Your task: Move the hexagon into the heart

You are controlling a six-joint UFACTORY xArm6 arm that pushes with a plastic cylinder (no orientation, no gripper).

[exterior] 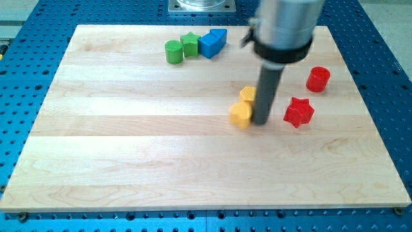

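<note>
Two yellow blocks sit near the middle of the board. The yellow heart (pixel 241 115) is the lower one. The yellow hexagon (pixel 248 94) is just above it, partly hidden behind the rod. The two look to be touching or nearly so. My tip (pixel 261 122) rests on the board right against the heart's right side, below and to the right of the hexagon.
A red star (pixel 299 112) lies to the right of my tip and a red cylinder (pixel 318 79) further up and right. At the view's top stand a green cylinder (pixel 173 51), a green star (pixel 190 44) and a blue block (pixel 212 43). The wooden board (pixel 129 148) lies on a blue perforated table.
</note>
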